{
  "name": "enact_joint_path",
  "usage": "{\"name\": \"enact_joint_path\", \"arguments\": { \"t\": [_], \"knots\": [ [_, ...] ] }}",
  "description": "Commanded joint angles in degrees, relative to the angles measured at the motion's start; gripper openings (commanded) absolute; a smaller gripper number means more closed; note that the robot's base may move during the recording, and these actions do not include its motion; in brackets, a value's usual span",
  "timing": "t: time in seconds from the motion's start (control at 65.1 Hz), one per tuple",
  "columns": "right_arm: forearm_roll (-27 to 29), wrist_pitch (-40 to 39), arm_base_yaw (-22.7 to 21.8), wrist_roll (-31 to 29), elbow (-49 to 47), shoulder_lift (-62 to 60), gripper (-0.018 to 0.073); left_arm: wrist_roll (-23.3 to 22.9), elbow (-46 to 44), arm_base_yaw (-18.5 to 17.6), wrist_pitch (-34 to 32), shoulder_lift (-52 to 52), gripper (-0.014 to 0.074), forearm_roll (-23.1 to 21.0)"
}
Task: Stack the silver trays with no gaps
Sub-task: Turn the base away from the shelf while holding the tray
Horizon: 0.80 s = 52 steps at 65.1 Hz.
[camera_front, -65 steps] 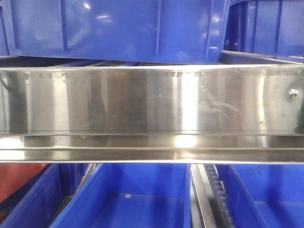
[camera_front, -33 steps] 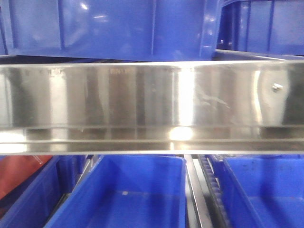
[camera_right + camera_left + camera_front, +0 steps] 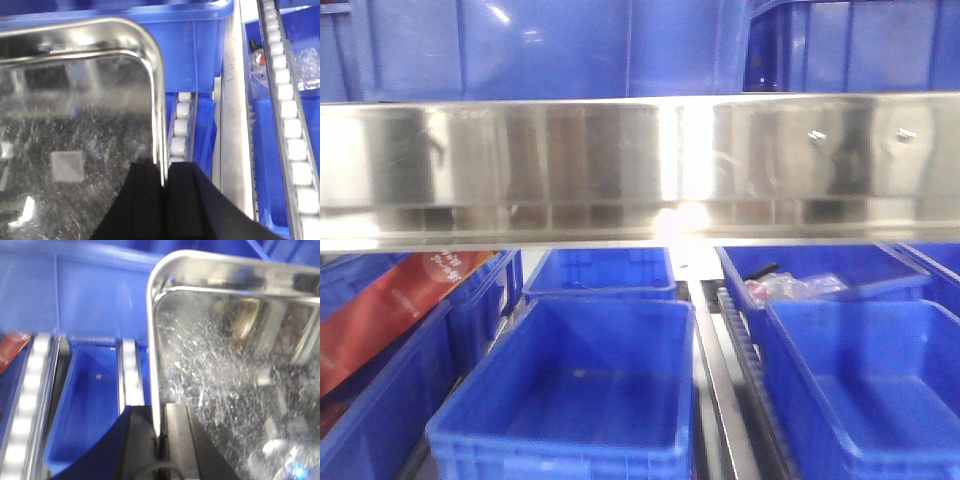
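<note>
My left claw [image 3: 161, 440] pinches the left rim of the shallow mirror-shiny steel tray [image 3: 225, 380], and my right claw [image 3: 164, 186] pinches the right rim. The tray fills the frame's right, over blue plastic crates [image 3: 95, 405]. Carrying step, I judge. Next: square it onto its mate.

Wide brushed-steel band [image 3: 570, 165] with two screws [image 3: 906, 134] across the rack front, blue plastic crates [image 3: 550, 50] above it, an open blue crate [image 3: 570, 385] below at centre, clear plastic bags [image 3: 790, 287] in the right rear crate, red pack [image 3: 390, 305] at the left edge, white roller track [image 3: 290, 125] between crates

Silver tray [image 3: 225, 390] held up by opposite side rims
Mirror-shiny, floor finely scratched, corners rounded, rim thin and out-turned; left end effector [image 3: 160, 414] and right end effector [image 3: 165, 171] each pinch the rim.
</note>
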Motion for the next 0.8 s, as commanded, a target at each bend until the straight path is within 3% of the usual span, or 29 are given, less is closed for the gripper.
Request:
{"name": "enact_joint_path", "arguments": {
  "t": [0.0,0.784],
  "knots": [
    [-0.78,-5.03,-0.05,-0.03,-0.57,-0.72,-0.0068,0.13,-0.65,-0.26,-1.96,-0.68,-0.0016,-0.62],
    [-0.78,-5.31,-0.05,-0.03,-0.57,-0.72,-0.0068,0.13,-0.65,-0.26,-1.95,-0.68,-0.0016,0.05]
  ]
}}
